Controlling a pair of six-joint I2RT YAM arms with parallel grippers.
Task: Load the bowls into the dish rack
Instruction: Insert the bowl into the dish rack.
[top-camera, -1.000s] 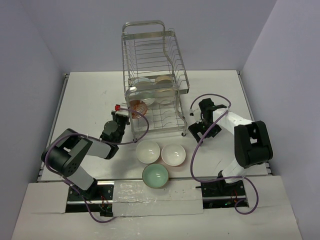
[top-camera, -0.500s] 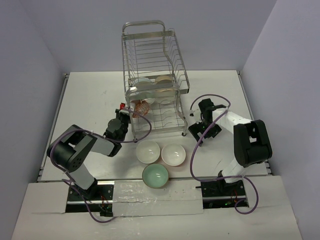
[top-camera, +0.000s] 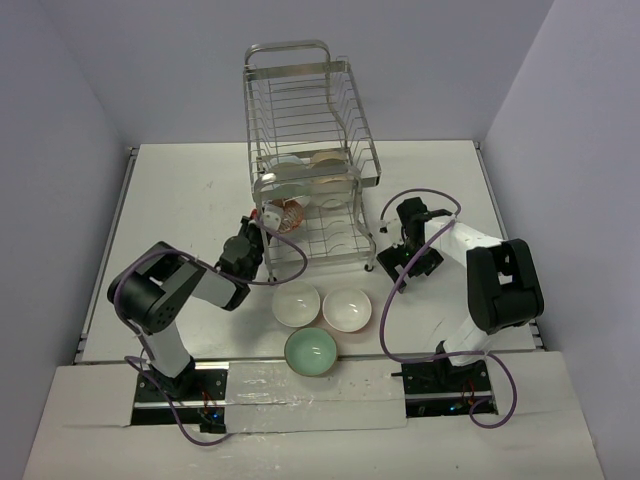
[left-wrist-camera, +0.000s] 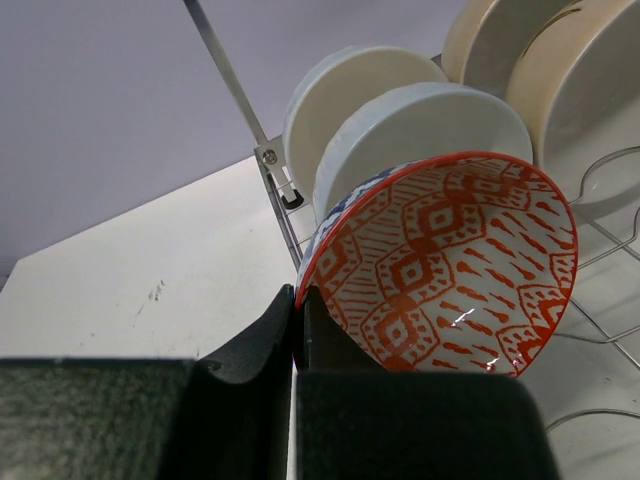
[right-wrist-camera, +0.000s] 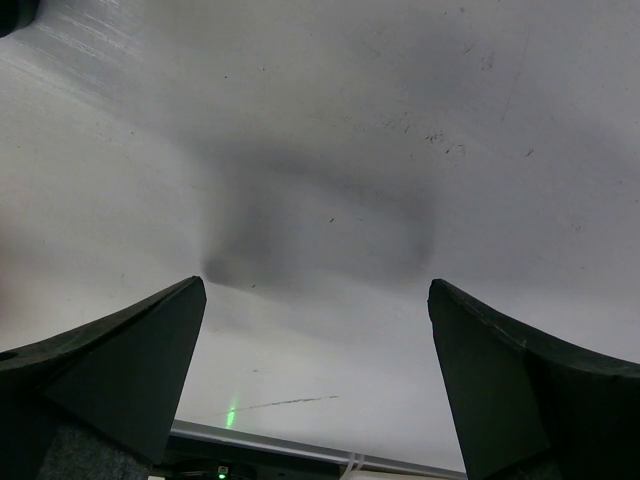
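At the dish rack's (top-camera: 300, 66) front-left corner, the left gripper (left-wrist-camera: 297, 300) has the orange-red patterned bowl (left-wrist-camera: 450, 270). Jaws are pinched almost shut on its rim, bowl tipped on edge, open face toward the wrist cam. It's right up vs. the racked white bowls (left-wrist-camera: 420, 125), which stand on edge in a row, w/ cream bowls (left-wrist-camera: 520, 50) further along. Can't tell from here whether the patterned bowl's foot sits betw. the wires or just hangs over them.

Right gripper (top-camera: 403, 262): jaws spread wide, nothing in them, parked low over bare tabletop (top-camera: 180, 190) just right of the rack.

Not yet loaded, near the arms: two whitish bowls (top-camera: 296, 303) side by side and the mint green bowl (top-camera: 311, 350) just in front of them, all upright.

Handling: glazed ceramic, so stiff, smooth, prob. slippery, and it chips. A rim pinch is thin purchase w/ the bowl's weight hanging off to one side, so it could swivel in the jaws. Best hold, I'd say, is the rim, one finger inside and one outside, as deep as it goes. The risk is a ceramic-on-ceramic knock vs. the neighbour. Ease it in and let go only once the wires carry it.
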